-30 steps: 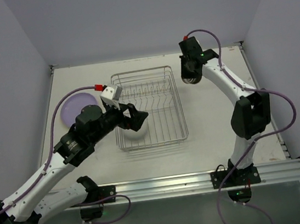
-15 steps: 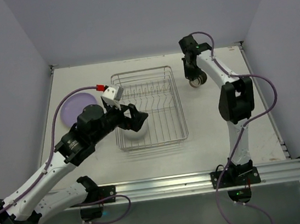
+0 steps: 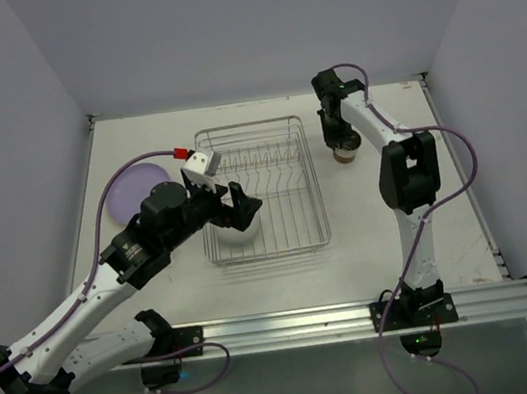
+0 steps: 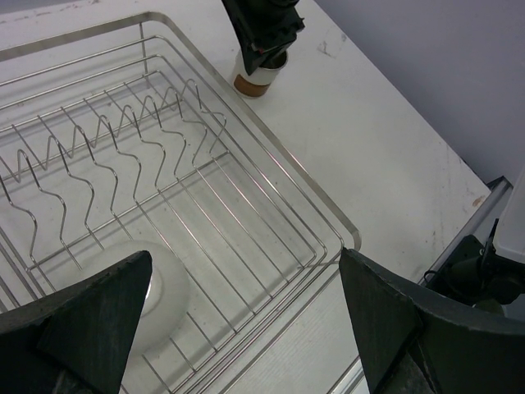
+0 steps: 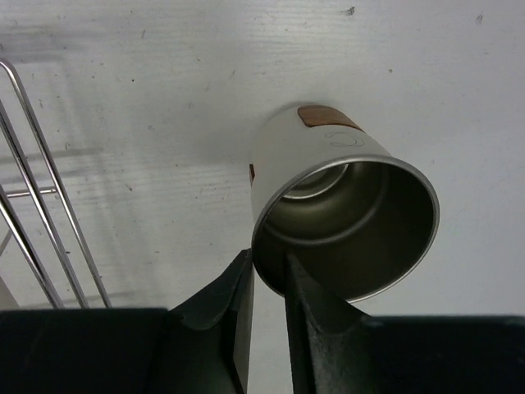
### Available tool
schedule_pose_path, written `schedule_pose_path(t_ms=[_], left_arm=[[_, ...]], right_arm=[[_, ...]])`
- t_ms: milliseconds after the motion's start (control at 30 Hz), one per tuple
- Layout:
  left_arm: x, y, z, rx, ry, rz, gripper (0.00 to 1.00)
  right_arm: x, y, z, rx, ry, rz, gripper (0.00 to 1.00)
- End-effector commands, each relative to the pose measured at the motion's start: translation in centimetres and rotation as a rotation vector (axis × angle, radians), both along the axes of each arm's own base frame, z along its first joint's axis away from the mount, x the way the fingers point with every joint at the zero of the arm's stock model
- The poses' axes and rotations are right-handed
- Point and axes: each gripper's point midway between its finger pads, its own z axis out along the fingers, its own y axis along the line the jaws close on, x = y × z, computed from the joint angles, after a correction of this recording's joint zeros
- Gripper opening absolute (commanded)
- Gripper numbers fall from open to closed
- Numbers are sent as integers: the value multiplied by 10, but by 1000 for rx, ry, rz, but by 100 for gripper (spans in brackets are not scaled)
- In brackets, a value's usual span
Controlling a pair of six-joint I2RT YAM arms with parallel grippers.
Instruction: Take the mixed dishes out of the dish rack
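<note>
The silver wire dish rack [image 3: 267,148] sits mid-table and holds only a white bowl [image 3: 238,234] at its near left corner. My left gripper [image 3: 242,209] hovers open high above that bowl. In the left wrist view the bowl [image 4: 156,291] lies beside my left finger, under my open left gripper [image 4: 246,328]. My right gripper [image 3: 339,135] is opening at the rim of the brown cup [image 3: 344,154], right of the rack. In the right wrist view one finger is inside the cup [image 5: 344,205] and one outside, with my right gripper [image 5: 269,283] no longer pinching its wall.
A purple plate [image 3: 136,187] lies flat on the table left of the rack. The rack's right rim [image 5: 33,213] runs close to the cup. The cup and right gripper also show in the left wrist view [image 4: 256,78]. Walls close the table at the back and on both sides.
My right arm has swung in and lowered the cup down to the table beside the rack's far right corner. My left gripper has barely shifted over the bowl.
</note>
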Motion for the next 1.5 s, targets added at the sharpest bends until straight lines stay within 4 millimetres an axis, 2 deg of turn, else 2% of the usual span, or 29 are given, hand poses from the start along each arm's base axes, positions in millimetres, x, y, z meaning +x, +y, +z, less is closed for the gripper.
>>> schedule_pose_path(t_ms=[0, 100, 167, 300, 367, 400, 633, 667, 700, 767, 800, 867, 900, 933, 967, 1000, 1067, 1100, 1133, 1167, 1233, 1300, 1333, 1467], left_arm=[[3, 0, 21, -20, -55, -10, 100], [2, 0, 20, -21, -55, -13, 100], [2, 0, 21, -21, -55, -13, 100], [1, 0, 24, -25, -59, -13, 100], [1, 1, 25, -24, -60, -14, 100], [1, 1, 24, -23, -59, -14, 100], [5, 12, 32, 19, -84, 28, 100], [4, 13, 32, 22, -82, 29, 100], [5, 14, 30, 31, -81, 37, 100], [6, 16, 26, 47, -70, 48, 100], [9, 17, 22, 60, -63, 60, 100], [10, 19, 14, 85, -46, 71, 100], [12, 19, 10, 99, -37, 77, 100], [13, 19, 7, 108, -30, 82, 100], [14, 19, 1, 126, -16, 84, 100], [15, 21, -2, 135, -11, 96, 100], [16, 22, -7, 150, 0, 104, 100], [17, 24, -10, 156, 5, 112, 100], [17, 23, -11, 155, 6, 112, 100], [17, 24, -13, 158, 9, 115, 100], [18, 23, -18, 165, 19, 118, 100], [19, 22, -25, 177, 39, 121, 100], [19, 21, -31, 184, 54, 123, 100], [21, 17, -55, 230, 115, 119, 100]], right_arm=[[2, 4, 12, 10, -9, 33, 24], [3, 6, 14, 18, -14, 32, 26], [6, 5, 18, 19, -26, 30, 34], [10, 5, 31, 20, -60, 21, 37], [13, 2, 42, 7, -93, 12, 37], [15, -1, 47, -6, -110, -2, 41], [21, -1, 93, 24, -235, -34, 41], [21, 0, 112, 45, -286, -43, 41], [15, -1, 111, 51, -281, -45, 41], [7, 5, 123, 102, -313, -46, 41], [-11, 3, 130, 121, -322, -48, 42], [-20, 14, 143, 208, -384, -26, 43], [-41, 14, 148, 237, -402, -14, 44], [-49, 17, 153, 268, -423, -3, 47], [-59, 25, 146, 316, -423, 9, 50], [-70, 27, 169, 359, -482, 28, 52], [-84, 42, 180, 430, -516, 78, 60], [-94, 47, 175, 455, -500, 95, 63], [-103, 53, 188, 489, -537, 121, 66], [-112, 58, 185, 510, -524, 143, 69], [-125, 64, 193, 538, -539, 174, 71], [-132, 66, 191, 550, -533, 184, 72], [-136, 65, 197, 560, -554, 188, 73], [-147, 67, 199, 586, -577, 221, 76]])
